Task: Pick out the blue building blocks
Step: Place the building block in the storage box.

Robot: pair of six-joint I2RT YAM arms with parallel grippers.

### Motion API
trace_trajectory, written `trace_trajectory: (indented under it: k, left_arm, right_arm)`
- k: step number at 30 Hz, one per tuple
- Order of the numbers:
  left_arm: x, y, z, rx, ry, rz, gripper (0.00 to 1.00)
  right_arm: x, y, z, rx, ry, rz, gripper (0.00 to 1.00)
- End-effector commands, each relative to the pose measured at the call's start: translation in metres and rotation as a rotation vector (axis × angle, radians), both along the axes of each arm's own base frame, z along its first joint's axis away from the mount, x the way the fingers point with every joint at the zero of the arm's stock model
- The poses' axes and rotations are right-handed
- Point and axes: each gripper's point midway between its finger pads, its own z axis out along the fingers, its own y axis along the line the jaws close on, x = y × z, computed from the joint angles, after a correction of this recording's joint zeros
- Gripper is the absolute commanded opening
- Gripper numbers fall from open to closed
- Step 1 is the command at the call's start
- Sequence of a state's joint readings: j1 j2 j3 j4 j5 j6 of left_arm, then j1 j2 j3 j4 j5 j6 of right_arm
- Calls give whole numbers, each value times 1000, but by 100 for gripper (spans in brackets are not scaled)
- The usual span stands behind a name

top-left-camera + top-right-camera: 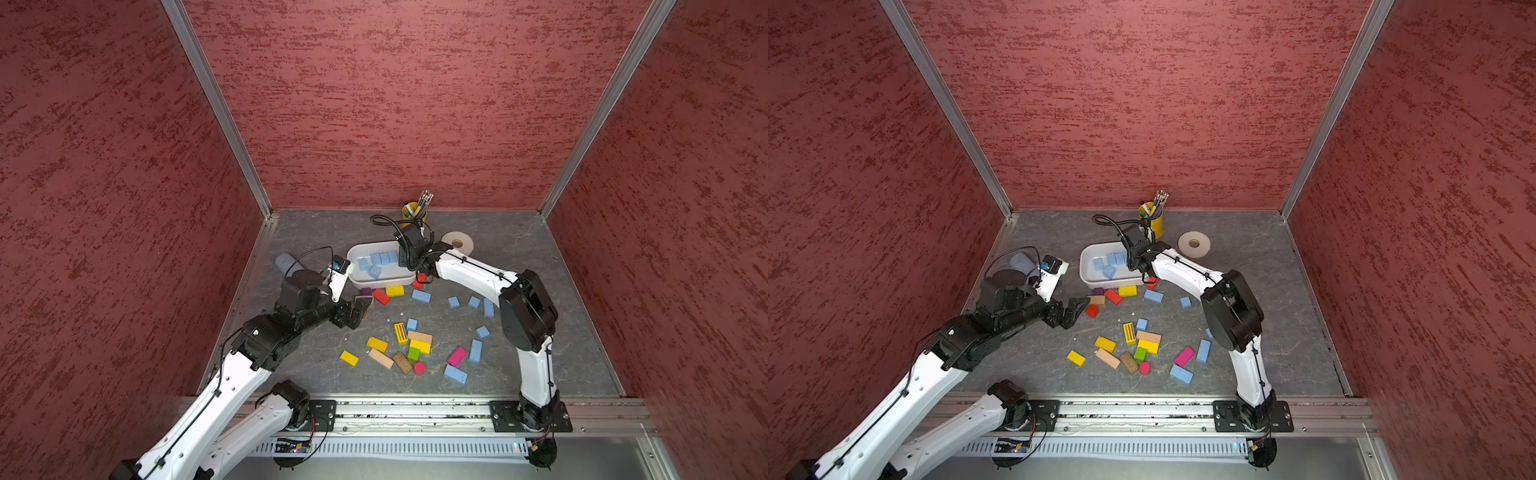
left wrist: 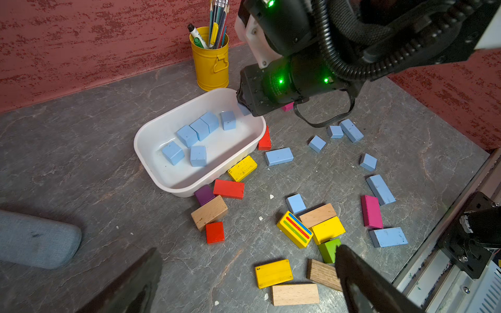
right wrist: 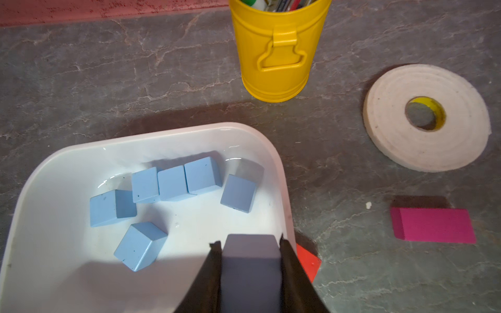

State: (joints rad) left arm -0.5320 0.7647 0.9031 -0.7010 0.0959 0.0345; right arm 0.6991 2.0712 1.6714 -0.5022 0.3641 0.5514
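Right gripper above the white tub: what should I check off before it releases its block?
1. Grip: right gripper shut on the blue block: ok.
2. Colour: the held block is blue, as the task wants: ok.
3. Position: block inside the rim line of the white tub: ok, though close to the rim beside the red block.
4. Landing spot: bare tub floor beneath; the six blue blocks lie farther in: ok.
5. Drop height above the tub floor: cannot tell.
6. Clearance: left gripper open, away from the tub: ok.
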Motion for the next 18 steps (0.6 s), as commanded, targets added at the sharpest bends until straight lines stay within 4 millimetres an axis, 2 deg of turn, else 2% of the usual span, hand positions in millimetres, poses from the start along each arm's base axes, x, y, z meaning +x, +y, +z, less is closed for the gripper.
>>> trace_trajectory:
  k: [1, 18]
  left_arm:
    - [0, 1, 3, -5, -18, -1, 100]
    - [0, 1, 2, -6, -15, 0, 100]
  right_arm:
    - [4, 6, -1, -29, 5, 17, 21]
    - [9, 22, -46, -98, 116, 64, 21]
